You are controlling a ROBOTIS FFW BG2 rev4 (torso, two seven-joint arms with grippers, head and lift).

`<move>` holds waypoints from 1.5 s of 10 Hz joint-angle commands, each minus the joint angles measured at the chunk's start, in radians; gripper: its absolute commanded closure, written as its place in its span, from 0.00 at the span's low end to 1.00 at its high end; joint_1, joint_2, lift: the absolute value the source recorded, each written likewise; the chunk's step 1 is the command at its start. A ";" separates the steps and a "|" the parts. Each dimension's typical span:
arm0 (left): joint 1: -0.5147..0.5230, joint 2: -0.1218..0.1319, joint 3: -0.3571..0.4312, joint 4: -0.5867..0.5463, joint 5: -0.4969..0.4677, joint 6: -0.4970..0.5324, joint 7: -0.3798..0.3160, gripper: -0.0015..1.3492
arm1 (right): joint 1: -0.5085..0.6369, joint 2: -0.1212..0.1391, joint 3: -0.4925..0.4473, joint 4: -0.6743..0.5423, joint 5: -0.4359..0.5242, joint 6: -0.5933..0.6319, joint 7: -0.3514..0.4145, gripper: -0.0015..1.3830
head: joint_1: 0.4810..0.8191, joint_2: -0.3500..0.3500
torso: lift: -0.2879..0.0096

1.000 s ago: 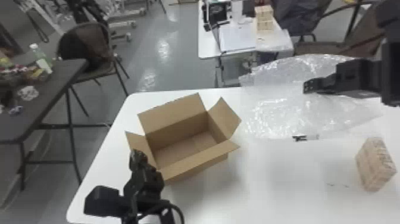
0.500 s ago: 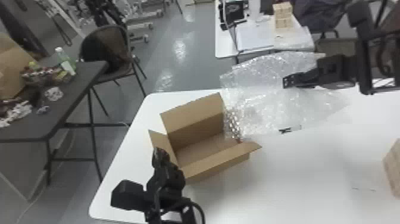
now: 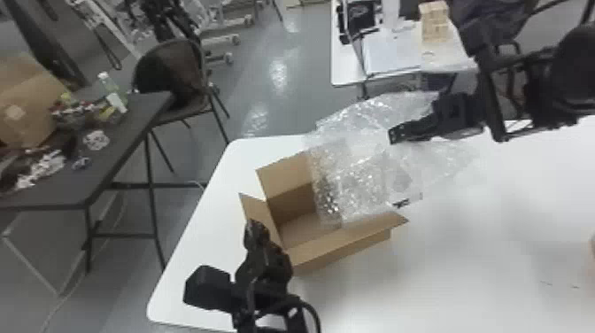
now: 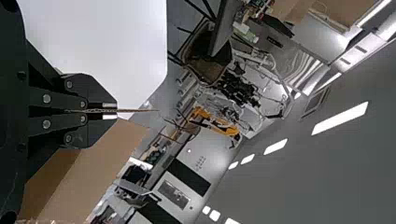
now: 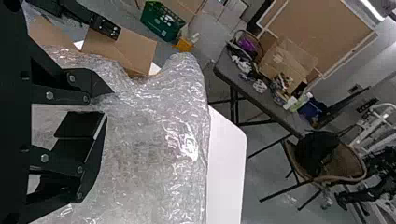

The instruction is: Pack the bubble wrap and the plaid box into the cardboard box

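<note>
My left hand [image 3: 251, 225] pinches the thin left flap [image 3: 259, 206] of the cardboard box [image 3: 341, 252], its flat black fingers pressed close on either side of the card. My right hand [image 3: 393, 135] has the bubble wrap [image 3: 363, 177] between its fingers, which stand a little apart around it. The wrap is clear, shiny and crinkly, full of little bumps, with soft, wavy edges. It droops over the right part of the box's opening.

The box is plain brown card, stiff and smooth, with straight edges. Its back flap stands up and its front flap slants outward. The left part of the inside is open, and I can see down to its floor.

The table [image 3: 478, 261] is smooth and white, with a round corner. It spreads wide between the box and the plaid box [image 3: 592, 254], a tan sliver at the head view's right edge. A dark table [image 3: 128, 133] stands apart on the left.
</note>
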 commanded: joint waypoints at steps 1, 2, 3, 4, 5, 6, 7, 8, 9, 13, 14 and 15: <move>-0.004 0.007 -0.003 0.002 0.002 0.002 0.000 0.89 | -0.038 0.029 0.044 0.069 0.009 -0.036 0.011 0.77 | 0.63 1.00 | 0.63; -0.009 0.009 -0.005 0.005 0.003 0.005 0.000 0.89 | -0.053 0.029 0.061 0.089 0.009 -0.050 0.029 0.77 | 0.63 1.00 | 0.63; -0.013 0.009 -0.008 0.008 0.003 0.006 0.000 0.89 | -0.067 0.029 0.071 0.109 0.004 -0.063 0.037 0.77 | 0.63 1.00 | 0.63; -0.015 0.010 -0.010 0.008 0.005 0.011 0.000 0.89 | -0.088 0.029 0.087 0.161 -0.005 -0.093 0.059 0.77 | 0.63 1.00 | 0.63; -0.026 0.016 -0.019 0.012 0.008 0.011 0.000 0.89 | -0.108 0.029 0.102 0.221 -0.013 -0.119 0.106 0.77 | 0.63 1.00 | 0.63; -0.035 0.024 -0.028 0.017 0.011 0.011 0.000 0.89 | -0.119 0.029 0.114 0.252 -0.011 -0.131 0.128 0.77 | 0.63 1.00 | 0.63; -0.039 0.029 -0.033 0.019 0.013 0.011 0.000 0.89 | -0.120 0.029 0.130 0.273 -0.040 -0.140 0.128 0.77 | 0.63 1.00 | 0.63; -0.042 0.029 -0.034 0.020 0.013 0.013 0.000 0.89 | -0.119 0.029 0.151 0.296 -0.080 -0.151 0.129 0.77 | 0.63 1.00 | 0.63; -0.045 0.030 -0.036 0.022 0.013 0.013 0.000 0.89 | -0.124 0.029 0.180 0.313 -0.082 -0.169 0.146 0.77 | 0.63 1.00 | 0.63; -0.047 0.046 -0.048 0.023 0.020 0.006 0.002 0.89 | -0.137 0.029 0.222 0.413 -0.111 -0.238 0.249 0.77 | 0.63 1.00 | 0.63; -0.044 0.046 -0.048 0.023 0.019 0.005 0.006 0.89 | -0.133 0.029 0.220 0.445 -0.151 -0.267 0.244 0.56 | 0.63 1.00 | 0.63; -0.042 0.046 -0.048 0.022 0.019 0.002 0.008 0.89 | -0.130 0.029 0.194 0.460 -0.174 -0.293 0.244 0.25 | 0.63 1.00 | 0.63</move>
